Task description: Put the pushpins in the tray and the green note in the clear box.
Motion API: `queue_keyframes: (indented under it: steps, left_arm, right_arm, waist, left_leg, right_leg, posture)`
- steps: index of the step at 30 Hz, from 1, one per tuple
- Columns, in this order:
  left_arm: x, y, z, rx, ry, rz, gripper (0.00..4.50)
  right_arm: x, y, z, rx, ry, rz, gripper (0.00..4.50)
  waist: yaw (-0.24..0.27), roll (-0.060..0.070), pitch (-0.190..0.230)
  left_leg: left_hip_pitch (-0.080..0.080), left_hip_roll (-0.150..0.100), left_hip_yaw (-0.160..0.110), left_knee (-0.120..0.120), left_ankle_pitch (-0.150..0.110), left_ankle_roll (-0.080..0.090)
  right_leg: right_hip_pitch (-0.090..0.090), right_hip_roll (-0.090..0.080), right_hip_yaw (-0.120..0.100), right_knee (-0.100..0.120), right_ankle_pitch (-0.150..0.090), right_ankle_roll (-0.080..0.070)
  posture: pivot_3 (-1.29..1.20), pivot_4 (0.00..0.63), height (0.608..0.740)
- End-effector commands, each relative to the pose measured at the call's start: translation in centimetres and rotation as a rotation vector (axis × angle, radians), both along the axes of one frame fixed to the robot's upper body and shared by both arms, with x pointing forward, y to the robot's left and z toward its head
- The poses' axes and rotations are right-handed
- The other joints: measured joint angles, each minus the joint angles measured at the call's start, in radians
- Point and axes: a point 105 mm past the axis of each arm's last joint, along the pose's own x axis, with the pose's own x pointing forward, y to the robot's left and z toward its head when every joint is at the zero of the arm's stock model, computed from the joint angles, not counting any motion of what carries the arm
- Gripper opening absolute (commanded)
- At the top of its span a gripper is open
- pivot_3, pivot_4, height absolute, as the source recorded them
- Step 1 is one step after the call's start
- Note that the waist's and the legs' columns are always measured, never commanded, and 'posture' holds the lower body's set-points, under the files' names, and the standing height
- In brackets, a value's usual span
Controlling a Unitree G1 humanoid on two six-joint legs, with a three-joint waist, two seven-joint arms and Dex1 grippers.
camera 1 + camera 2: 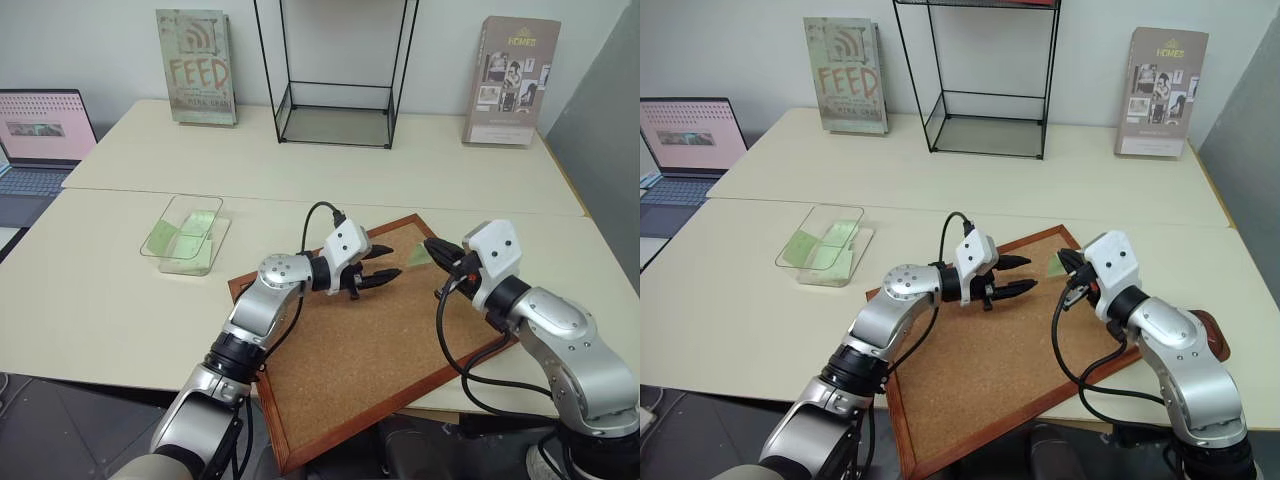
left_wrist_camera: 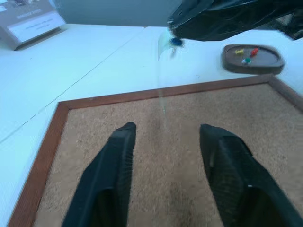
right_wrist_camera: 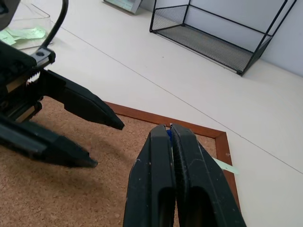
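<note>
My right gripper (image 3: 170, 128) is shut on a small blue pushpin (image 2: 176, 41) above the far corner of the corkboard (image 1: 370, 345). The pale green note (image 1: 418, 255) hangs at that pin, just under the fingertips, and I cannot tell if the pin pierces it. My left gripper (image 2: 165, 130) stands open and empty over the board, pointing toward the right gripper with a short gap between them. The dark reddish-brown tray (image 2: 251, 71) sits on the table to the right of the board and holds yellow, red and green pushpins (image 2: 246, 54). The clear box (image 1: 185, 235), with green slips inside, lies off to the left.
A black wire-frame shelf (image 1: 335, 110) and two upright books (image 1: 197, 65) stand at the back of the table. A laptop (image 1: 40, 135) sits at the far left. The corkboard's near corner overhangs the table's front edge.
</note>
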Motion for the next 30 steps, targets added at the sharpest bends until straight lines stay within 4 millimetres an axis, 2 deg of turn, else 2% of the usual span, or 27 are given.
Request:
queue_keyframes:
  steps: [1,5,8,14,16,17,30]
  left_arm:
    - [0.2,-0.7,1.4,-0.024,-0.047,-0.043,3.22]
    - [1.5,-1.6,1.8,-0.038,-0.060,-0.015,4.04]
    - [2.2,-2.4,1.9,-0.049,-0.052,-0.010,4.04]
    - [2.0,-3.7,1.1,-0.008,-0.062,-0.076,4.04]
    - [2.2,-3.8,1.2,-0.018,-0.056,-0.072,3.67]
    - [2.3,-3.9,1.2,-0.023,-0.053,-0.070,3.63]
    - [2.6,-4.1,0.9,-0.025,-0.042,-0.069,0.92]
  right_arm:
    - [-0.2,0.0,2.0,0.010,-0.054,-0.001,0.00]
    - [-0.2,0.4,2.5,0.026,-0.043,0.005,0.00]
    - [-0.3,0.7,2.7,0.038,-0.036,0.012,0.00]
    - [-0.3,1.0,2.9,0.044,-0.035,0.016,0.00]
    - [-0.3,1.2,3.0,0.049,-0.037,0.016,0.00]
    - [-0.3,1.2,3.0,0.050,-0.038,0.017,0.00]
    - [-0.3,1.8,3.0,0.063,-0.035,0.024,0.00]
  waist:
    - [0.000,0.000,0.000]
    - [0.000,0.000,0.000]
    - [0.000,0.000,0.000]
    - [0.000,0.000,0.000]
    - [-0.001,0.000,0.000]
    - [-0.001,0.000,0.000]
    - [-0.001,0.000,0.000]
  left_leg:
    - [0.000,0.000,0.000,0.000,0.000,0.000]
    - [0.000,0.000,0.000,0.001,0.000,0.000]
    - [0.000,-0.001,0.000,0.001,0.000,0.000]
    - [0.000,-0.001,0.000,0.000,0.000,0.000]
    - [0.000,-0.001,0.000,0.000,0.000,0.000]
    - [0.000,-0.001,0.000,0.000,0.000,0.000]
    - [0.000,-0.001,-0.001,0.000,0.000,0.000]
  right_leg:
    - [0.000,0.000,0.000,0.000,0.000,0.000]
    - [0.000,0.000,0.000,0.000,0.000,0.000]
    - [0.000,0.000,0.000,0.000,0.000,0.000]
    - [0.000,0.000,0.000,0.000,0.000,0.000]
    - [0.000,0.000,0.000,0.000,0.000,0.000]
    - [0.000,0.000,0.000,0.000,0.000,0.000]
    - [0.000,0.000,0.000,0.000,0.000,0.000]
  posture:
    - [0.00,0.150,0.740]
    - [0.00,0.150,0.740]
    - [0.00,0.150,0.740]
    - [0.00,0.150,0.740]
    - [0.00,0.150,0.740]
    - [0.00,0.150,0.740]
    - [0.00,0.150,0.740]
